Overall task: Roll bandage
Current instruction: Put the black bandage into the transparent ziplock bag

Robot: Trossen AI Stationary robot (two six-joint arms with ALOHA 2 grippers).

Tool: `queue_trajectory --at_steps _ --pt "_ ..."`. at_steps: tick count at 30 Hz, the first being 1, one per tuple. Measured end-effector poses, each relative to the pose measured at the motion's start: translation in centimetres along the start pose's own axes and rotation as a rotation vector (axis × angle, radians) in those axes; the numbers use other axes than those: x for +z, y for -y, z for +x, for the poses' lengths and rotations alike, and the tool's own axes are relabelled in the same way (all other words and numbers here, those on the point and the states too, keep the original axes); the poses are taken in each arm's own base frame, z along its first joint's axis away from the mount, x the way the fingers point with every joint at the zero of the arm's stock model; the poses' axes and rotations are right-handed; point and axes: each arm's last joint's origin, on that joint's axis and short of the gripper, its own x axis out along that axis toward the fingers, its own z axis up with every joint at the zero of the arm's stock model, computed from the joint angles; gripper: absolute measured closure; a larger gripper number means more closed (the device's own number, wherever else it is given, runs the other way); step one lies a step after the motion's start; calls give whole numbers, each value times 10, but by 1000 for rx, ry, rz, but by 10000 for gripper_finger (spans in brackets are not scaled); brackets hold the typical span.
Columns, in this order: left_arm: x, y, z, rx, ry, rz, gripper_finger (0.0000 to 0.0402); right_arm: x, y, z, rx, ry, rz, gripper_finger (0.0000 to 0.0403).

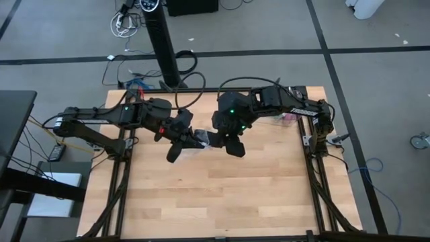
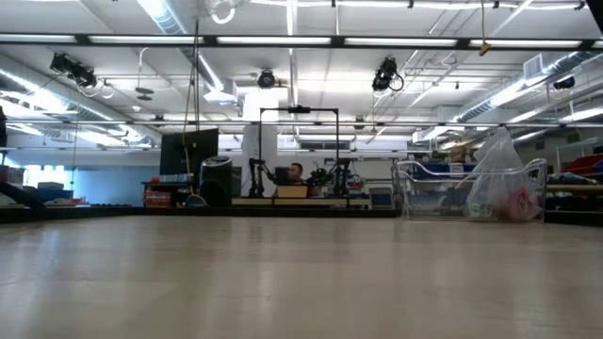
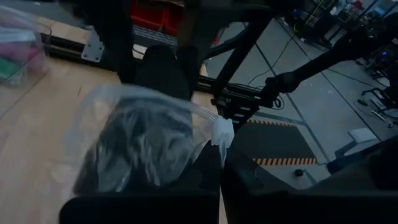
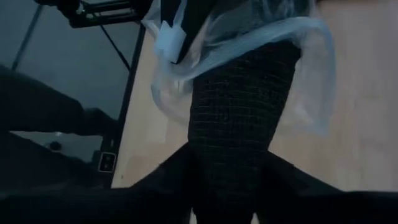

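Note:
The bandage (image 4: 239,106) is dark, mesh-textured fabric that sticks partly out of a small clear plastic bag (image 3: 134,134). Bag (image 1: 201,139) and bandage are held between my two grippers over the table's far middle. My left gripper (image 3: 221,158) is shut on the bag and shows in the high view (image 1: 178,144) just left of it. My right gripper (image 4: 224,186) is opening around the bandage and shows in the high view (image 1: 232,144) just right of the bag. Neither arm shows in the low view. My left gripper pinches the clear bag's edge at its white closure strip (image 3: 222,132) between its two fingers. The bag bulges away beyond the fingertips with the dark fabric inside. It is held up off the table. My right gripper has the end of the bandage (image 4: 229,149) that pokes out of the bag's mouth between its two fingers. The fabric runs straight on from the fingers into the bag (image 4: 311,74). It is clear of the table.
A clear bin (image 2: 471,193) with a bag and coloured things stands at the table's far right corner; it also shows in the left wrist view (image 3: 18,56). The wooden tabletop (image 1: 222,195) lies bare toward the near edge. A person (image 2: 297,172) sits far off in the room.

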Motion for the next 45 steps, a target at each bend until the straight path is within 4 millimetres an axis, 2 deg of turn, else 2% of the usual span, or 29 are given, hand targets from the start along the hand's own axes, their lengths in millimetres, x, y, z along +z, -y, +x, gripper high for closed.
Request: queue_trajectory --at_steps 4,10,16,23,27,33,39,41,45 --pt "6 3 -1 -46 56 24 396 -1 -2 -5 42 -2 27 223" --pt "13 9 -6 -122 121 65 396 -4 -11 -34 113 52 71 175" --pt "18 11 -7 -142 174 152 396 -8 -21 -78 108 177 92 170" --pt "28 17 -12 -187 286 228 396 -23 -31 -140 -31 373 110 170" --pt "37 23 -21 -211 391 286 396 -32 -37 -160 -80 427 115 170" --pt "48 33 -47 -184 571 345 396 -23 -51 -160 -32 517 66 172" --pt "55 40 -74 -101 724 388 396 -4 -72 -142 35 627 -73 179" --pt "55 41 -78 -91 739 390 396 1 -76 -137 7 660 -90 188" --pt "55 42 -80 -88 743 387 396 9 -73 -127 -187 712 -68 206"
